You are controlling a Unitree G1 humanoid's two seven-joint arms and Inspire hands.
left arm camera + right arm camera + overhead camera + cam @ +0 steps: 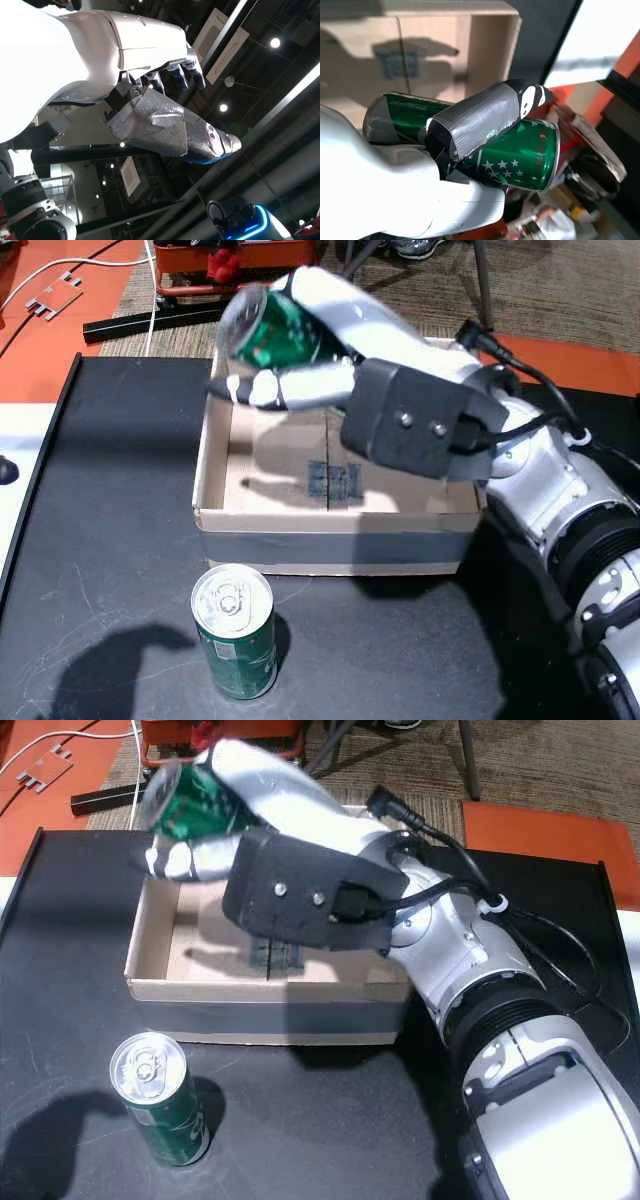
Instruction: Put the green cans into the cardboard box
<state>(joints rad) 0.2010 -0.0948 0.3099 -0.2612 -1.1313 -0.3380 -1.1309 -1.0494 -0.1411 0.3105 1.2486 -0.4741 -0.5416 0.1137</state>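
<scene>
My right hand [300, 360] [215, 830] is shut on a green can [268, 328] [190, 800], held tilted on its side above the far left part of the open cardboard box [215, 512] [150, 988]. In the right wrist view the can [515, 155] lies under my taped thumb [480, 117], with the box floor [420, 60] below. A second green can [234, 632] [160, 1097] stands upright on the black table in front of the box, towards its left end. My left hand [170, 120] shows only in its wrist view, against the ceiling, fingers apart and holding nothing.
The box floor holds nothing but a printed mark [333, 481]. The black table [100, 540] ends at a raised left edge [45, 460]. Beyond the table lie an orange floor, a red tool case [230, 265] and white cables.
</scene>
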